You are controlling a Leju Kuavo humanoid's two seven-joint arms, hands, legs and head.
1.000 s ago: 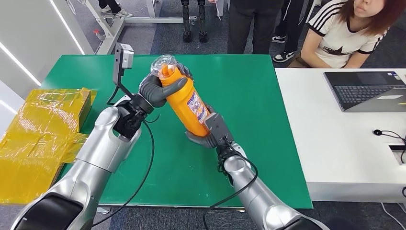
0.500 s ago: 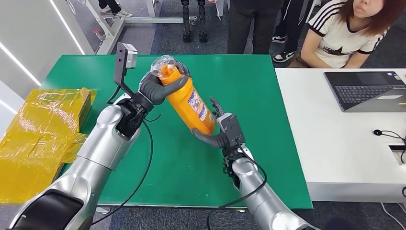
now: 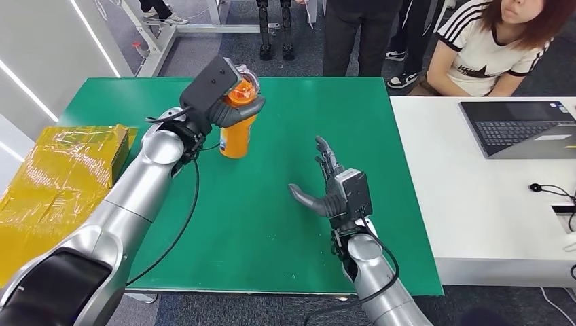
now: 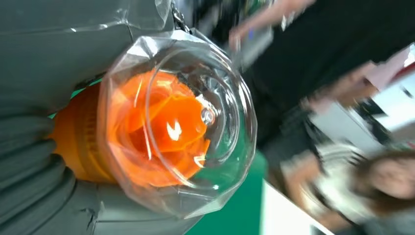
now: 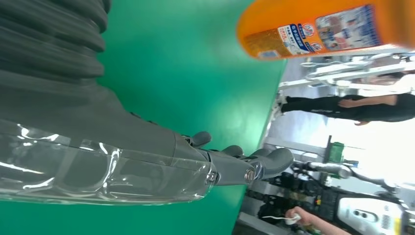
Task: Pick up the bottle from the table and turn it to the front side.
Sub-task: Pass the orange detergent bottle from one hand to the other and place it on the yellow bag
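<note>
Left hand (image 3: 216,102) around orange bottle (image 3: 238,133)

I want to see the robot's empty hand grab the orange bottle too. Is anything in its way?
Nothing visible is. The right hand is open above bare green table, apart from the orange bottle, which the left hand holds near its cap.

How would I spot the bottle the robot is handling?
Find the green table. Toward its far side, the left hand grips an orange bottle near its clear cap. It is the one orange thing there.
</note>
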